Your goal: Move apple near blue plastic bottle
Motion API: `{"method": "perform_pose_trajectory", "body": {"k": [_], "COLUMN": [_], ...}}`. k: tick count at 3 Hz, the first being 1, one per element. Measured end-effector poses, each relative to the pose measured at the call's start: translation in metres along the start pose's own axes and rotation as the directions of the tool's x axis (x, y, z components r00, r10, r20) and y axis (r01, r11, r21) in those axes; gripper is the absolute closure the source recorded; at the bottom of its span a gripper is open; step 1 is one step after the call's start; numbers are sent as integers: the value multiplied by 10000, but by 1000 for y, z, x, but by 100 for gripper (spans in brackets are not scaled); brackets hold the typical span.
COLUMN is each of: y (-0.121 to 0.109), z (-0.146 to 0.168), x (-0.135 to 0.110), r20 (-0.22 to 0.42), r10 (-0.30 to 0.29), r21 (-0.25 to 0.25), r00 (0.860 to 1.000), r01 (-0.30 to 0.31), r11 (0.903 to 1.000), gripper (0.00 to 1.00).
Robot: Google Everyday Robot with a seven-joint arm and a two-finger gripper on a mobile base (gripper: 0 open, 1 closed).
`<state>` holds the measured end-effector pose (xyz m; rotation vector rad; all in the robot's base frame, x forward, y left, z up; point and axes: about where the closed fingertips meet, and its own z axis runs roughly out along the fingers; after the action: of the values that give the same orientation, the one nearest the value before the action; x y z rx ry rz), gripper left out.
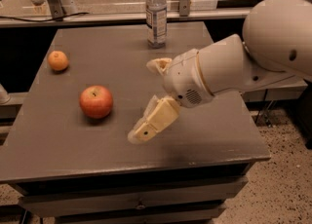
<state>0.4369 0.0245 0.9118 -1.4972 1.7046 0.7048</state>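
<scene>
Camera view | gripper (143, 101) above table (73, 155) centre, fingers spread apart, empty; upper finger part-hidden by wrist | apple (96, 102) at its 9 o'clock, apart | blue plastic bottle (156, 16) at 12 o'clock edge | arm cropped right

desk (63, 150): smooth matt grey-brown top
apple (96, 101): smooth red skin with a slight gloss
blue plastic bottle (156, 16): clear shiny plastic, pale paper-like label, by the back edge
orange (58, 60): dull, finely dimpled peel
gripper (141, 101): matt cream plastic fingers, spread apart over the desk's middle, toward the front edge
arm (229, 67): smooth white satin shell
</scene>
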Motion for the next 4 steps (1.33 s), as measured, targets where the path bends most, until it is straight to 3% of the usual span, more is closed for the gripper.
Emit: {"method": "perform_pose_trajectory", "body": {"k": [1,3,4], "y": [0,-2,-19], "z": [72,77,95], "x": [-22,-20,-20], "r20": [1054,1241,1694], "r10": [-65,-286,-854], "r21": [-306,-164,105], "r00": [9944,9919,9818], "r01": [98,309,848], "r11": [9995,9994,9963], "gripper": [0,0,0]}}
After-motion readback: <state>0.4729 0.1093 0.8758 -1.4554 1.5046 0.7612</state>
